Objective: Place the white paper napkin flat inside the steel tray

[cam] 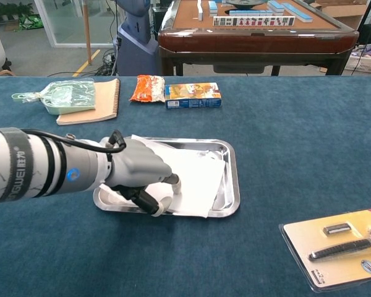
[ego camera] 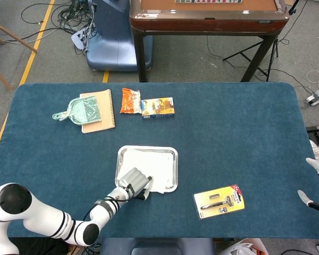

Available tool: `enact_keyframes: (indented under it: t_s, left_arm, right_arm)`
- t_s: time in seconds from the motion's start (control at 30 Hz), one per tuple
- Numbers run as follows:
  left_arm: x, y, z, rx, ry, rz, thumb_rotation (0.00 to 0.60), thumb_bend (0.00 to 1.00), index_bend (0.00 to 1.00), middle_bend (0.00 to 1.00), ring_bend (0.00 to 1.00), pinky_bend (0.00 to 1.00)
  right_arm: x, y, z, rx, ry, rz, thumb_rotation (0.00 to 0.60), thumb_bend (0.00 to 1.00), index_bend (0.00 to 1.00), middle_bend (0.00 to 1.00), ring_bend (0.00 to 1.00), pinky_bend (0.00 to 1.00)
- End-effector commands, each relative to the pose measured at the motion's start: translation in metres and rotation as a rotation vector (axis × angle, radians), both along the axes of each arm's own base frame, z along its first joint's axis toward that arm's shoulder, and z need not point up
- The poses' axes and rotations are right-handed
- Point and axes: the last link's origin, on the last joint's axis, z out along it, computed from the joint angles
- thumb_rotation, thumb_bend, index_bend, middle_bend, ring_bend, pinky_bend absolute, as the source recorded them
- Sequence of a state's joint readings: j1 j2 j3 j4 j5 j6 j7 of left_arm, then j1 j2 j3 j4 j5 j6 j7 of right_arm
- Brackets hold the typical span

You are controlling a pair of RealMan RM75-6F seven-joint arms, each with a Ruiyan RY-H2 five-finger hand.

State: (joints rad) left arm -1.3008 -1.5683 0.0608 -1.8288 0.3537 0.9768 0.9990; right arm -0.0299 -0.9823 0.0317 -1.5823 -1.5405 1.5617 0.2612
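The steel tray (ego camera: 174, 159) (cam: 232, 179) sits on the blue tablecloth, near the front and left of centre. The white paper napkin (ego camera: 149, 164) (cam: 198, 176) lies spread inside it, its near corner hanging over the front rim. My left hand (ego camera: 134, 183) (cam: 139, 173) rests on the napkin's near-left part; curled fingers press from above and the thumb sits at the front rim, apart from the fingers. My right hand (ego camera: 317, 183) shows only at the far right edge of the head view, fingers apart and holding nothing.
A yellow razor pack (ego camera: 219, 201) (cam: 340, 244) lies front right of the tray. Behind it are a notebook (ego camera: 98, 110) (cam: 89, 102) with a green packet (ego camera: 78, 110) (cam: 62, 96) on it, an orange snack bag (ego camera: 130, 100) (cam: 147, 88) and a small box (ego camera: 157, 107) (cam: 193, 94).
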Motion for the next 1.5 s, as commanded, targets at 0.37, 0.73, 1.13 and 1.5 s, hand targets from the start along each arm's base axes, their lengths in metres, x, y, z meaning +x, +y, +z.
enact_keyframes:
  t_s: [0.37, 0.73, 1.13, 1.5]
  left_arm:
    - [0.005, 0.009, -0.002, 0.046, -0.009, 0.038, 0.105, 0.52, 0.17, 1.00, 1.00, 1.00]
    - [0.013, 0.011, 0.006, 0.067, -0.048, 0.044, 0.107, 0.52, 0.17, 1.00, 1.00, 1.00]
    - [-0.011, 0.040, 0.032, 0.196, 0.014, 0.082, 0.104, 0.52, 0.17, 1.00, 1.00, 1.00]
    - [-0.007, 0.056, 0.040, 0.254, -0.082, 0.106, 0.149, 0.52, 0.16, 1.00, 1.00, 1.00]
  right_arm:
    - [-0.001, 0.000, 0.000, 0.000, 0.000, -0.001, 0.600, 0.24, 0.16, 0.20, 0.10, 0.11]
    - [-0.001, 0.001, 0.001, -0.005, -0.001, 0.000, 0.600, 0.24, 0.16, 0.20, 0.10, 0.11]
    - [0.000, -0.001, 0.000, -0.001, -0.004, 0.008, 0.600, 0.24, 0.16, 0.20, 0.10, 0.11]
    - [0.001, 0.000, 0.000, -0.002, -0.002, 0.007, 0.600, 0.24, 0.16, 0.20, 0.10, 0.11]
